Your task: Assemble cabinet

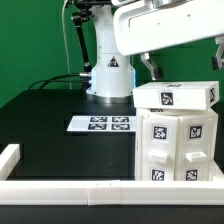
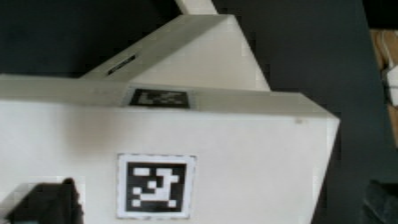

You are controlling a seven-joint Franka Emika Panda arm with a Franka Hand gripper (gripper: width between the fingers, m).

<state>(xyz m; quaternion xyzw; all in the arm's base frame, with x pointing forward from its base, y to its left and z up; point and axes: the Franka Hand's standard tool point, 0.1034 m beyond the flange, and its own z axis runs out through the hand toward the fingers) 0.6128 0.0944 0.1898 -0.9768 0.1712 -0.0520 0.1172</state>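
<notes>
Exterior view: white cabinet body, tagged faces, block atop.

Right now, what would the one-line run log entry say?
gripper: over cabinet, open | fingers: apart, holding nothing | top block: resting on cabinet | marker board: flat, exterior view's left of cabinet

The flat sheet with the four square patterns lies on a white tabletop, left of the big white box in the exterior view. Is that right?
Not quite: the table under the marker board is black, not white. The sheet does lie to the exterior view's left of the cabinet, as the exterior view shows.
</notes>
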